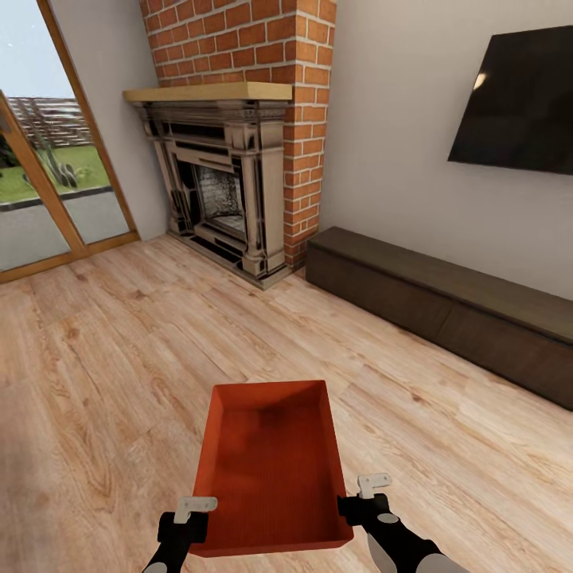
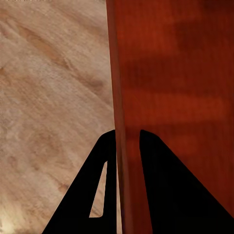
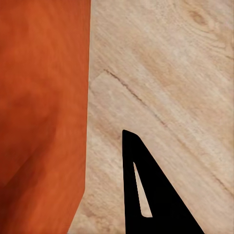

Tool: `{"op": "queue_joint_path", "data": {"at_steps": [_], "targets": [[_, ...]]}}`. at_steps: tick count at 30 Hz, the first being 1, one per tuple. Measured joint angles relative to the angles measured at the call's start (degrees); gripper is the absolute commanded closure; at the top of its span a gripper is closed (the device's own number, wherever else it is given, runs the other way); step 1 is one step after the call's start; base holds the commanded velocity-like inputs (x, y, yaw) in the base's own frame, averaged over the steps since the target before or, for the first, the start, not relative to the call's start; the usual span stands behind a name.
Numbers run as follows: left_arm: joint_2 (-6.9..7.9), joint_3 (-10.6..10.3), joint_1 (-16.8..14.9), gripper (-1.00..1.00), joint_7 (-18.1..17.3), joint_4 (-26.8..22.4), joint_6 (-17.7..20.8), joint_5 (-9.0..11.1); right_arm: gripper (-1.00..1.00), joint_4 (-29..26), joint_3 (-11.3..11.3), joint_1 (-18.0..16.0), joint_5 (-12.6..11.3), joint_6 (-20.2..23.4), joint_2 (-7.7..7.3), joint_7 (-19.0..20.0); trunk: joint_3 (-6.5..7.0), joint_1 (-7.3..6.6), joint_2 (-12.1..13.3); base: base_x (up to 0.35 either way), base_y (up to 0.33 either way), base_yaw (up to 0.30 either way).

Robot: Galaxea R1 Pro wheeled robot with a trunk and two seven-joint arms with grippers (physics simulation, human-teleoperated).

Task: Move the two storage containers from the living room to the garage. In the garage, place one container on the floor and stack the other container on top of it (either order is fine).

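Note:
One orange-red storage container (image 1: 270, 461) hangs low in front of me over the living room's wood-plank floor (image 1: 119, 358), held lengthwise between my arms. My left gripper (image 1: 193, 521) is at its near left corner. In the left wrist view the two black fingers (image 2: 127, 131) are shut either side of the container's wall (image 2: 180, 73). My right gripper (image 1: 348, 509) is at the near right corner. In the right wrist view one finger (image 3: 165, 209) stands outside the container (image 3: 39, 97), a strip of floor between them. The other finger is hidden.
A red-brick chimney with an ornate fireplace (image 1: 227, 191) stands ahead. A long low dark-brown cabinet (image 1: 446, 310) runs along the right wall under a black TV (image 1: 517, 99). A glass door (image 1: 48, 183) is at the far left.

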Motion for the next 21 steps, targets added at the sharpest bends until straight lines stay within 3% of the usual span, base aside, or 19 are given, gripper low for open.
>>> {"op": "queue_joint_path", "data": {"at_steps": [15,21], "targets": [[0.0,0.0,0.0,1.0,0.0,-0.01,-0.02,-0.01,1.0,0.0,-0.01,0.0,0.01,-0.01,-0.01,0.0,0.0,0.0,0.0,-0.003,0.0,0.0],[0.0,0.0,0.0,1.0,-0.01,-0.01,-0.02,-0.04,1.0,0.0,0.0,0.0,0.0,-0.03,-0.01,0.0,0.0,0.02,0.0,-0.184,0.0,0.0]]}}
